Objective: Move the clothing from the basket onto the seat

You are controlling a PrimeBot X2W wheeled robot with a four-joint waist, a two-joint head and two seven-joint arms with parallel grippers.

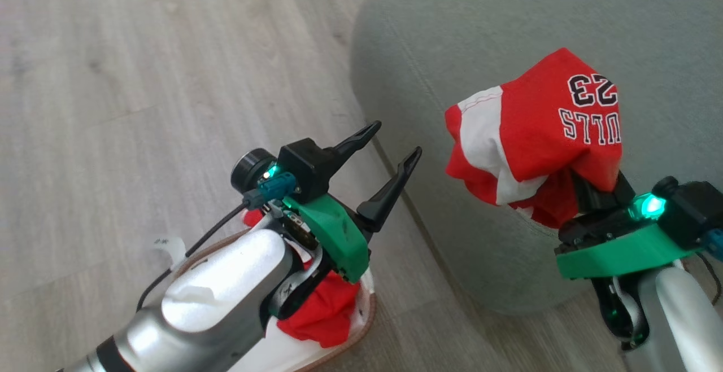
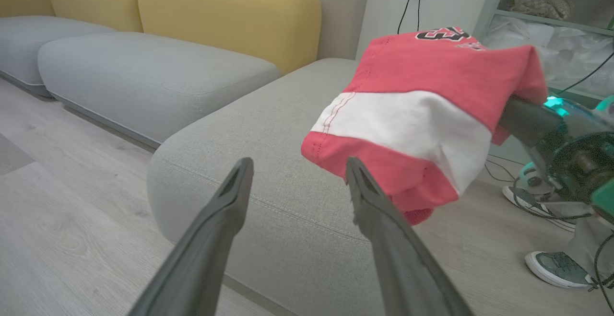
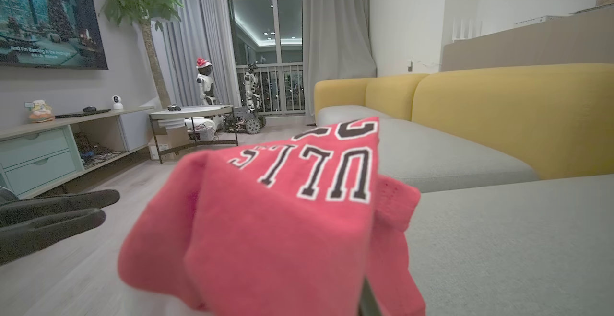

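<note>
The right tool (image 1: 599, 194), clamped on the red clothing (image 1: 542, 129), has the seat (image 1: 508, 33) to its right at three o'clock; the left tool (image 1: 396, 139) gapes empty.

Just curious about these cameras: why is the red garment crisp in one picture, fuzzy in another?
Head view: the clothing is sharp, evenly lit. Right wrist view: it hangs close to the lens, so its lower folds blur; the room behind is clear. Left wrist view: washed paler, pinkish.

Left pincer (image 1: 396, 139), lower left, points up-right, fingers spread wide; right pincer (image 1: 599, 214), lower right, clamped shut under the clothing (image 1: 536, 129).
</note>
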